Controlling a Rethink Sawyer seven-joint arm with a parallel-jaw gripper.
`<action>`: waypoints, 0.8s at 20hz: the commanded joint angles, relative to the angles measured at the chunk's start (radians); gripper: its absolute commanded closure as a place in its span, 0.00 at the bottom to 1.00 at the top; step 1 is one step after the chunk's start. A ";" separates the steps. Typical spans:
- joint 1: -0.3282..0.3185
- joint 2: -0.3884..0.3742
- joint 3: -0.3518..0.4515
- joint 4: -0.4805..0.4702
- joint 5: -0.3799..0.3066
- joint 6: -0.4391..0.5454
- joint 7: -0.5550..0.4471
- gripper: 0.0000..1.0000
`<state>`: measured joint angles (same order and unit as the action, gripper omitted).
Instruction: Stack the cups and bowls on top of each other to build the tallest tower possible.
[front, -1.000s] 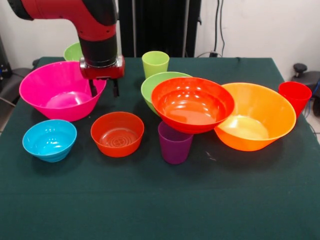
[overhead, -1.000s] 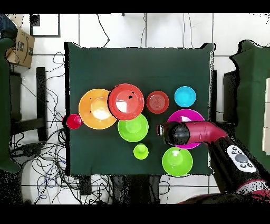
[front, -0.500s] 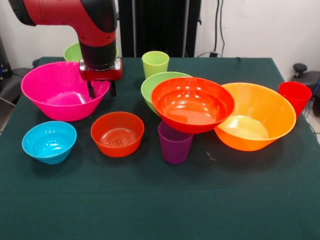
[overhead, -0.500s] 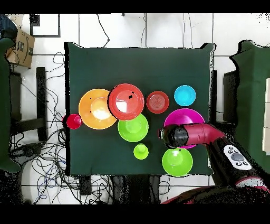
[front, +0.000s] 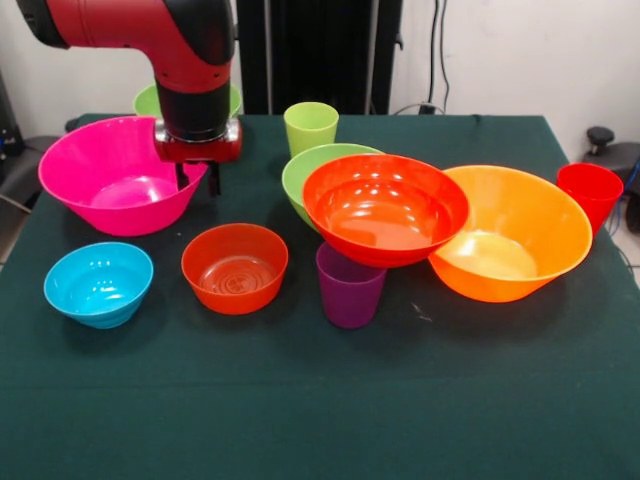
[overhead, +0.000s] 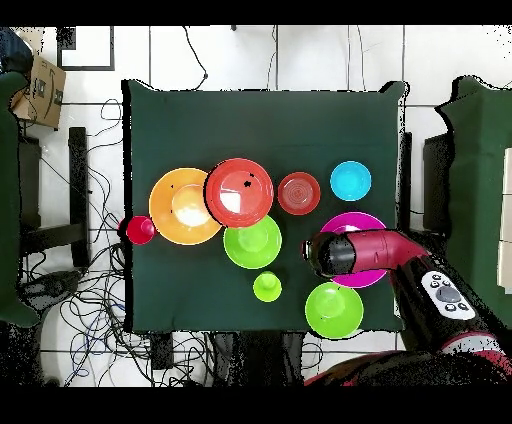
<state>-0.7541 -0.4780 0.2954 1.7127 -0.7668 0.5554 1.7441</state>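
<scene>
My gripper (front: 197, 181) is shut on the near rim of the large pink bowl (front: 110, 185), which is on the table at the left; the arm (overhead: 365, 250) covers most of it from above. A red-orange bowl (front: 385, 208) rests on a lime green bowl (front: 303, 168) and the large orange bowl (front: 520, 235). In front stand the small blue bowl (front: 98, 282), the small orange-red bowl (front: 234, 267) and the purple cup (front: 349, 287). The lime green cup (front: 311, 128) is at the back, the red cup (front: 590, 193) at far right. No tower stands.
A second lime green bowl (front: 146, 100) sits behind the arm, near the table's edge (overhead: 335, 310). Dark green cloth covers the table (front: 320, 400). Cables lie on the floor (overhead: 90, 290) beside it, and a cardboard box (overhead: 42, 92) is at upper left.
The fingers have closed in on the pink bowl's rim, and the bowl has slid a little toward the robot. The lime green bowl behind the arm has also shifted slightly; everything else is unmoved.
</scene>
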 joint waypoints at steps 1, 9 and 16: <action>0.025 0.085 -0.043 -0.103 -0.102 -0.074 0.008 1.00; 0.028 0.088 -0.047 -0.108 -0.090 -0.064 -0.011 1.00; 0.016 0.091 -0.034 -0.099 -0.071 -0.063 -0.021 1.00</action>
<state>-0.7398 -0.4779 0.2672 1.6955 -0.7671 0.5552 1.7441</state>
